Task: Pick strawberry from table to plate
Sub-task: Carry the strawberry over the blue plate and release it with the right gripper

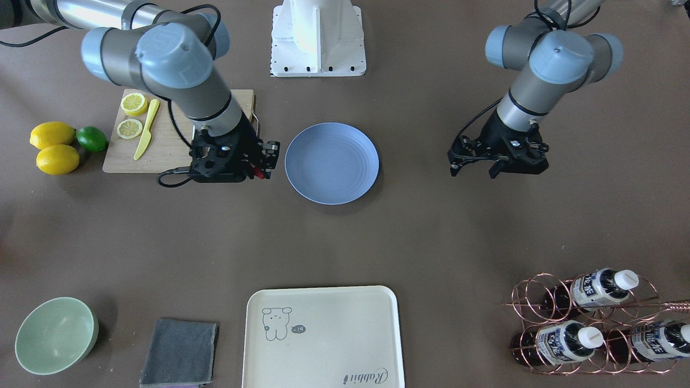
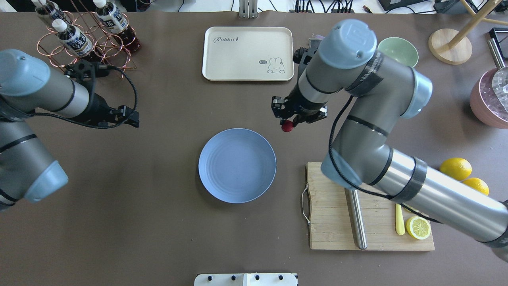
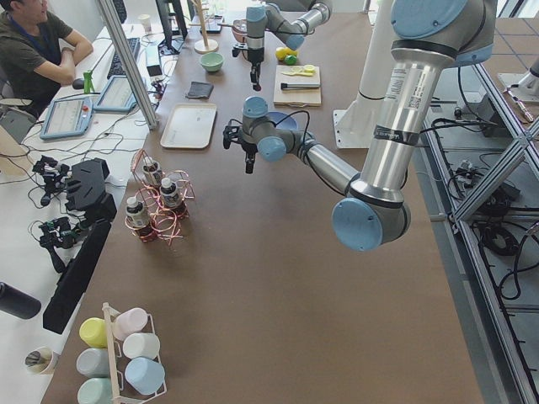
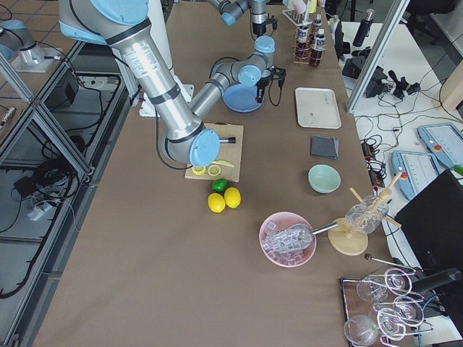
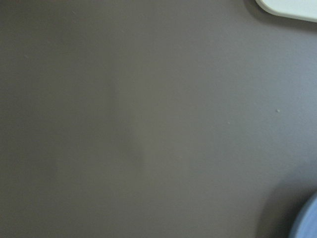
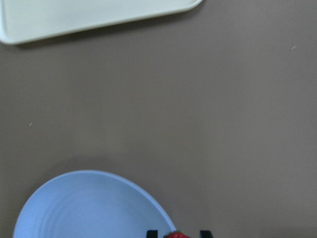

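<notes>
The small red strawberry (image 2: 287, 126) hangs above the brown table (image 2: 158, 222), pinched in my right gripper (image 2: 287, 123), which is shut on it. In the right wrist view the strawberry (image 6: 176, 235) shows at the bottom edge between two dark fingertips (image 6: 152, 233), just off the rim of the light-blue plate (image 6: 89, 208). The plate (image 2: 237, 165) lies mid-table with nothing on it. From the front, the berry (image 1: 259, 173) is left of the plate (image 1: 331, 161). My left gripper (image 1: 473, 169) hovers open over bare table, well away from the plate.
A wooden cutting board (image 2: 337, 222) with a lemon slice (image 2: 418, 227) and a yellow knife lies under my right arm. Two lemons (image 1: 53, 146) and a lime (image 1: 91, 138) lie beside it. A cream tray (image 2: 248, 53), green bowl (image 2: 398, 51), grey cloth (image 1: 179, 352) and bottle rack (image 2: 85, 35) line the far side.
</notes>
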`<act>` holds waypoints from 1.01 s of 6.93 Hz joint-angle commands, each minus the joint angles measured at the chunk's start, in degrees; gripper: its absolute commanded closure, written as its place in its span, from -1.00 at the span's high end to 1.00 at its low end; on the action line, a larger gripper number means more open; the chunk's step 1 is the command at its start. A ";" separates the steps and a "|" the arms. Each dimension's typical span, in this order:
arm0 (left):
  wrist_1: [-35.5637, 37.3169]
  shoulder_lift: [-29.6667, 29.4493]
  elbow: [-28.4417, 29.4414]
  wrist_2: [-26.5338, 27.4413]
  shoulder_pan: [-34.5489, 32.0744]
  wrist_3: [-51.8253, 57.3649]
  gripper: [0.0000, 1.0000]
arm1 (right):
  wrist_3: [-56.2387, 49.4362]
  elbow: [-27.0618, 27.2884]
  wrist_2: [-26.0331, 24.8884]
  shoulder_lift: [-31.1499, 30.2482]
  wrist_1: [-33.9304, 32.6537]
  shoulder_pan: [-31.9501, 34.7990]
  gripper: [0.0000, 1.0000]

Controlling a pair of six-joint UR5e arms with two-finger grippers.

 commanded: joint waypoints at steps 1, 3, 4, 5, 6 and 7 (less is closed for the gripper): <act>-0.08 2.57 1.73 -3.77 -5.66 7.65 0.93 | 7.61 -4.00 -9.86 6.64 0.15 -10.49 -1.00; -0.17 2.57 2.01 -3.77 -6.11 7.66 0.93 | 8.08 -9.28 -14.18 7.90 2.95 -13.51 -1.00; -0.17 2.66 1.83 -3.77 -6.28 7.66 0.93 | 7.99 -13.31 -14.38 7.99 6.45 -13.52 -1.00; -0.17 2.92 1.57 -3.77 -6.29 7.66 0.93 | 7.91 -15.26 -14.38 7.99 9.36 -13.52 -1.00; -0.17 2.92 1.57 -3.77 -6.29 7.58 0.93 | 8.25 -15.28 -14.30 7.90 9.38 -13.52 -1.00; -0.09 2.84 1.57 -3.77 -6.37 7.57 0.93 | 8.34 -15.28 -14.21 7.73 9.47 -13.43 0.87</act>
